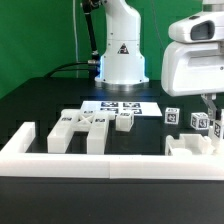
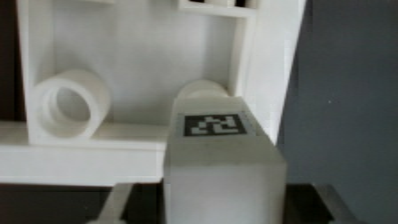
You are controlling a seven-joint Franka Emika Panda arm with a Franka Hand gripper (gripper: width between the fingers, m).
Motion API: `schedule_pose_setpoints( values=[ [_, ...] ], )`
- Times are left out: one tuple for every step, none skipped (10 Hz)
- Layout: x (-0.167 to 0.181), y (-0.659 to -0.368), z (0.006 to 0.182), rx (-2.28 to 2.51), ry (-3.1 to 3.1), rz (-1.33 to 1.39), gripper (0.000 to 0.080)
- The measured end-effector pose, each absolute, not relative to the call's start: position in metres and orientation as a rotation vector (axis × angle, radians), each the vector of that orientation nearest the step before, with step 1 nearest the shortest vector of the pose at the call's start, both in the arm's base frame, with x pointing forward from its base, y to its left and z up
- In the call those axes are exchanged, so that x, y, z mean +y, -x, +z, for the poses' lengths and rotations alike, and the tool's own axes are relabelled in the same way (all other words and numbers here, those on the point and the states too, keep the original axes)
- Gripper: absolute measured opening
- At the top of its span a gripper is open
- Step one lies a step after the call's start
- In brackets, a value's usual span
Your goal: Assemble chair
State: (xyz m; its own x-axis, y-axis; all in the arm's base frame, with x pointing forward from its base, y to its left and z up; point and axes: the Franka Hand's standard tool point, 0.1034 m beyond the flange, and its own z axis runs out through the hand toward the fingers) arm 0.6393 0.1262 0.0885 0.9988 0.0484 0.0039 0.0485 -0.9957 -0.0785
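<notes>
The long white border wall (image 1: 110,160) is running across the bottom of the exterior frame, nearest the camera. Just behind it the chair's loose parts are lying in two groups: blocky pieces (image 1: 85,125) at centre left, and tagged pieces (image 1: 190,121) with a slab (image 1: 190,148) at lower right. The gripper (image 1: 208,112) is hanging over the right group. In the wrist view a tagged bar (image 2: 217,150) is standing close to the lens, in front of a panel (image 2: 143,50) with a round hole. The jaws are clamping the bar.

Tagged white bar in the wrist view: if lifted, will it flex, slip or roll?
Probably stiff: the tagged bar looks like thick, blocky plastic. Its smooth faces could slip slightly in a grip. Its flat sides suggest it will not roll.
</notes>
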Motion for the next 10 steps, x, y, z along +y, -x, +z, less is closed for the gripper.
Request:
schedule_pose_setpoints(
  values=[
    [0.1262, -0.6384, 0.0881, 0.139, 3.06, 0.008, 0.0288],
    [0.1262, -0.6382, 0.0879, 0.285, 3.05, 0.013, 0.0288],
    [0.1255, -0.6385, 0.0875, 0.503, 3.019, 0.019, 0.0288],
    [0.1246, -0.639, 0.0873, 0.675, 2.982, 0.026, 0.0288],
    [0.1242, -0.6391, 0.0872, 0.818, 2.942, 0.034, 0.0288],
    [0.1242, -0.6391, 0.0871, 0.955, 2.901, 0.04, 0.0289],
    [0.124, -0.6394, 0.0871, 1.074, 2.86, 0.044, 0.0289],
    [0.1238, -0.6398, 0.087, 1.195, 2.812, 0.046, 0.0289],
    [0.1236, -0.6403, 0.0869, 1.278, 2.774, 0.044, 0.0289],
    [0.123, -0.6405, 0.087, 1.372, 2.73, 0.048, 0.0289]
  ],
)
